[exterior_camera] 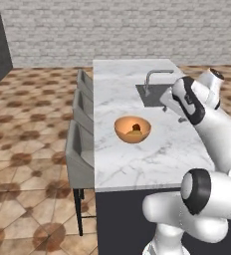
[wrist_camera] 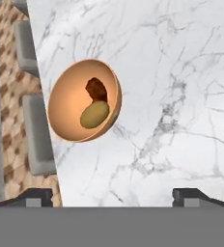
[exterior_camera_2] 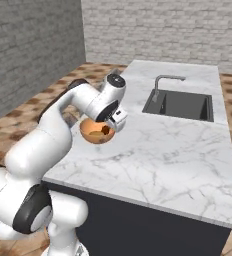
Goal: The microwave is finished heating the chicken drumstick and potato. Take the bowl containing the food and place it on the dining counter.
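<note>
Bowl [exterior_camera: 132, 129] resting on the counter [exterior_camera: 137, 164] near its left edge, holding the potato [wrist_camera: 94, 114] and drumstick [wrist_camera: 96, 89]. Gripper [wrist_camera: 113, 197] above, apart from the bowl, jaws wide and empty.

1. The bowl [exterior_camera: 132, 129] sits on the dining counter [exterior_camera: 137, 164], near the edge lined with stools [exterior_camera: 80, 154].
2. The potato [wrist_camera: 94, 114] and chicken drumstick [wrist_camera: 96, 89] lie in the bowl, seemingly touching.
3. The sink [exterior_camera_2: 180, 105] with its faucet [exterior_camera_2: 163, 82] is set into the counter, behind the bowl and toward the opposite side.
4. The gripper [wrist_camera: 112, 195] hangs above the counter, apart from the bowl.
</note>
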### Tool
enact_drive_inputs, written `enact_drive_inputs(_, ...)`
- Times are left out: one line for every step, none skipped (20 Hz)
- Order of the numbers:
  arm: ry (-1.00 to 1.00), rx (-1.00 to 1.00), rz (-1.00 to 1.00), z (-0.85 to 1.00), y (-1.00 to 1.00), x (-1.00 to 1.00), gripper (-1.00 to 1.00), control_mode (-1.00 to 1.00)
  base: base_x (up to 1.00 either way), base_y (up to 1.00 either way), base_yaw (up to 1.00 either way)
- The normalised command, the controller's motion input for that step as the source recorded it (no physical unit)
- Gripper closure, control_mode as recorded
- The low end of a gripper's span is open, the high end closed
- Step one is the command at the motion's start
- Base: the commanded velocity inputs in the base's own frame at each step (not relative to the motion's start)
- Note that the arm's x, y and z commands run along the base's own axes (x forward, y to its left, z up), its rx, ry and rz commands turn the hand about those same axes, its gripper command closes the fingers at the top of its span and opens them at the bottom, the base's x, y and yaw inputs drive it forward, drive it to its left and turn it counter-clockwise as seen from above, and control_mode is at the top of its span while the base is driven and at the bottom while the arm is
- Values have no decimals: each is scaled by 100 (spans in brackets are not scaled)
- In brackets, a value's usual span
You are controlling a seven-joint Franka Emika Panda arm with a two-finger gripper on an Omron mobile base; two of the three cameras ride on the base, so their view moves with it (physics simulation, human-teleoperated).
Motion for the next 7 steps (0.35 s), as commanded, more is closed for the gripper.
enact_drive_inputs(-24,-2,3,91,9,-100,-100,-100,0,0,0)
enact_drive_inputs(-25,-4,3,89,14,-100,-100,-100,0,0,0)
enact_drive_inputs(-26,-5,3,88,17,-100,-100,-100,0,0,0)
enact_drive_inputs(-27,-8,3,84,21,-100,-100,-100,0,0,0)
enact_drive_inputs(-28,-9,4,81,24,-100,-100,-100,0,0,0)
enact_drive_inputs(-27,-12,5,76,32,-100,-100,-100,0,0,0)
enact_drive_inputs(-27,-14,5,71,36,-100,-100,-100,0,0,0)
